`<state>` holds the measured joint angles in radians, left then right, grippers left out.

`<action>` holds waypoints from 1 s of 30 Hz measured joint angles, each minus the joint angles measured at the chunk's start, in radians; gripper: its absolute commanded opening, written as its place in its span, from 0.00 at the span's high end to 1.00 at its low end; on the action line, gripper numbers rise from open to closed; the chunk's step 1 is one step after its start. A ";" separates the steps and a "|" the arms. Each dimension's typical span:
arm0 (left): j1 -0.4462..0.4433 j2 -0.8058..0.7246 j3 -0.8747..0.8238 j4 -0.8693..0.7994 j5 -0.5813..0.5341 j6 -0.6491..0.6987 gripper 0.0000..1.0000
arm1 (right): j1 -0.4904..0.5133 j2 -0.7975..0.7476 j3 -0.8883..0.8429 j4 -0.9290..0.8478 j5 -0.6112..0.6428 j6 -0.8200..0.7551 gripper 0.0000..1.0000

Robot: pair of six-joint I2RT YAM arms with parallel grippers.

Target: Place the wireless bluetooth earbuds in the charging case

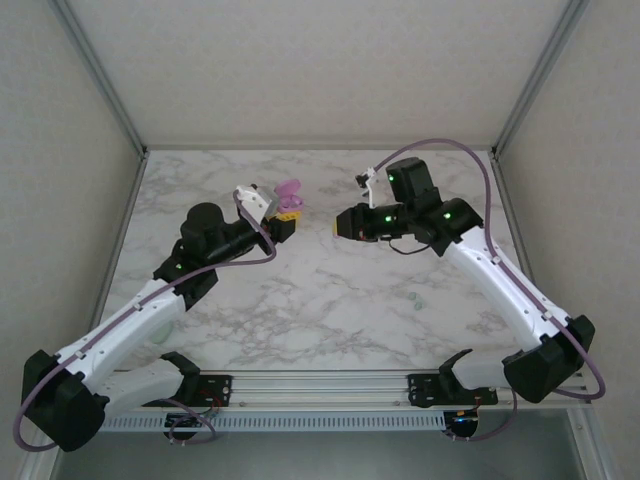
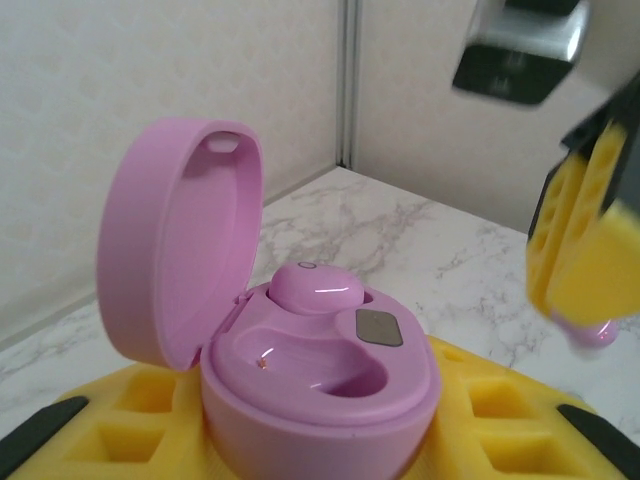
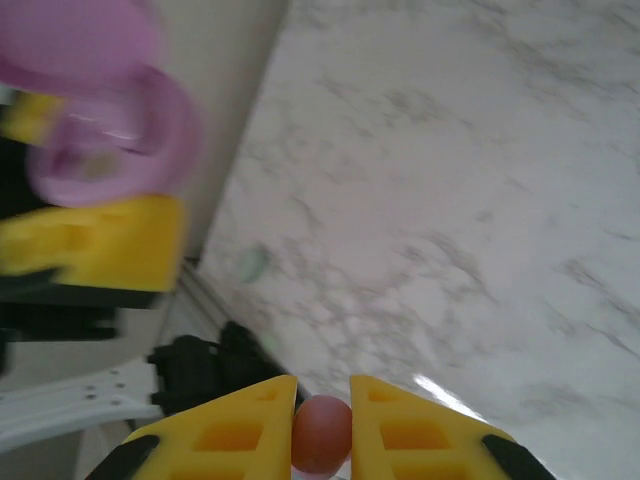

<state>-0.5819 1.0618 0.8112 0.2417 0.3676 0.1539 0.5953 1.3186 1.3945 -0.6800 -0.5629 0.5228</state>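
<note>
The pink charging case (image 2: 320, 390) stands with its lid (image 2: 180, 250) swung open, held between the yellow pads (image 2: 130, 430) of my left gripper (image 1: 283, 222). One pink earbud (image 2: 315, 287) sits in the case's far slot, and the near slot is empty. My right gripper (image 3: 322, 390) is shut on a second pink earbud (image 3: 322, 435). In the left wrist view that earbud (image 2: 598, 333) hangs under the yellow fingers (image 2: 580, 250), to the right of the case and apart from it. From above, the two grippers face each other over the table's middle, with the case (image 1: 288, 192) on the left.
The marble table (image 1: 300, 300) is walled on three sides. Small pale green earbuds (image 1: 418, 297) lie on it at the near right, below the right arm. Another pale green thing shows blurred in the right wrist view (image 3: 253, 262).
</note>
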 measured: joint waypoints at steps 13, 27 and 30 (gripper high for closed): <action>-0.031 0.031 0.000 0.067 0.056 0.001 0.67 | 0.002 -0.013 0.050 0.192 -0.120 0.137 0.81; -0.052 0.054 0.027 0.077 0.081 0.000 0.67 | 0.057 0.064 0.092 0.284 -0.119 0.194 0.81; -0.053 0.055 0.029 0.077 0.082 0.000 0.67 | 0.061 0.069 0.092 0.301 -0.119 0.203 0.81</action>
<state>-0.6353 1.1168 0.8402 0.3183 0.4492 0.1543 0.6563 1.3872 1.4868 -0.3786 -0.6819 0.7261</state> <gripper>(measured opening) 0.367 0.194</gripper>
